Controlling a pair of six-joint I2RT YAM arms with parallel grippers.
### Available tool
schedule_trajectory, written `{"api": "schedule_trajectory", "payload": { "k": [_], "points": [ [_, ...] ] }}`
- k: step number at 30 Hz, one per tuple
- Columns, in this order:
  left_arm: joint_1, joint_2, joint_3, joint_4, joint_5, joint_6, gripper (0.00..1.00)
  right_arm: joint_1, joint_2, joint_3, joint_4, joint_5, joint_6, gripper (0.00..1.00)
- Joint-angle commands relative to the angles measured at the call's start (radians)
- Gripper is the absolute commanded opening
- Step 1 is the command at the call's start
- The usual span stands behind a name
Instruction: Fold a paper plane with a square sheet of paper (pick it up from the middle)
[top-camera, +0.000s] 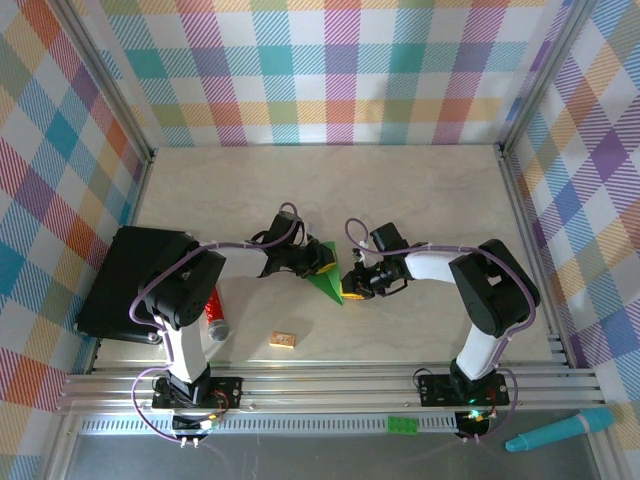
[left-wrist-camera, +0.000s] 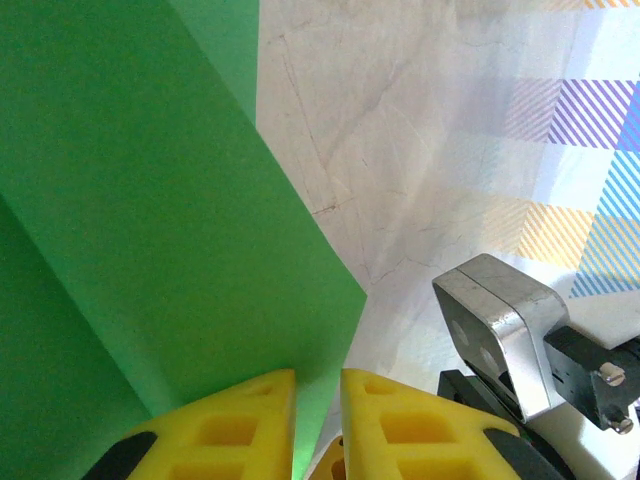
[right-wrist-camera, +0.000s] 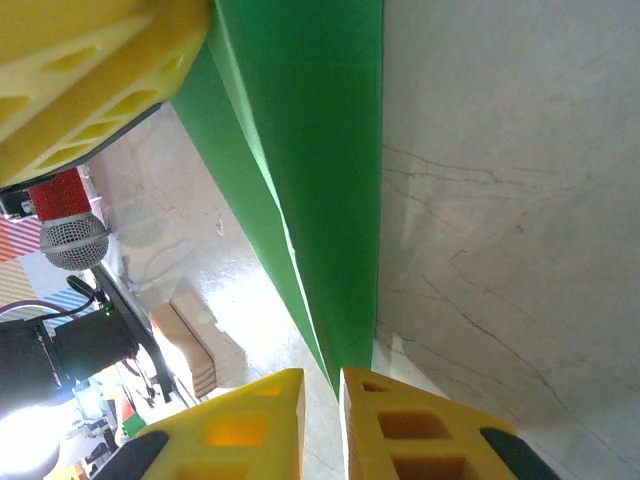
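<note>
Here, going from the left of the top view, one black box sits at the counter's left edge. Just right of it lies one red object with a grey mesh head, perhaps a microphone, though it is partly hidden under the left arm. One small wooden block lies near the front edge.

Two arms reach inward and meet at mid-counter. The left gripper has its two yellow fingers nearly together, and an edge of the single piece of green paper runs down into the slim gap between them, but it is not pinching the paper. From above the paper reads as one pointed, triangular shape with its tip toward the near edge. The wrist views show it folded into layered panels with a straight crease. I cannot tell whether the tip touches the counter.

The right gripper reaches the same paper from the other side, its two fingers part open at the narrow lower end.

On the front rail sit one green brick and, farther right, one teal pen.
</note>
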Motion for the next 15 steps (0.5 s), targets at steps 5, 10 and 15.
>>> {"api": "schedule_trajectory", "payload": {
  "k": [5, 10, 15],
  "points": [
    [-0.012, 0.011, 0.027, -0.039, 0.023, 0.023, 0.19, 0.013, 0.014, -0.012, -0.013, -0.019, -0.022, 0.18],
    [-0.013, 0.014, 0.027, -0.038, 0.024, 0.024, 0.20, 0.018, 0.026, -0.011, -0.012, -0.018, -0.022, 0.18],
    [-0.015, 0.019, 0.029, -0.037, 0.024, 0.024, 0.19, 0.023, 0.039, -0.009, -0.012, -0.019, -0.025, 0.18]
  ]
}}
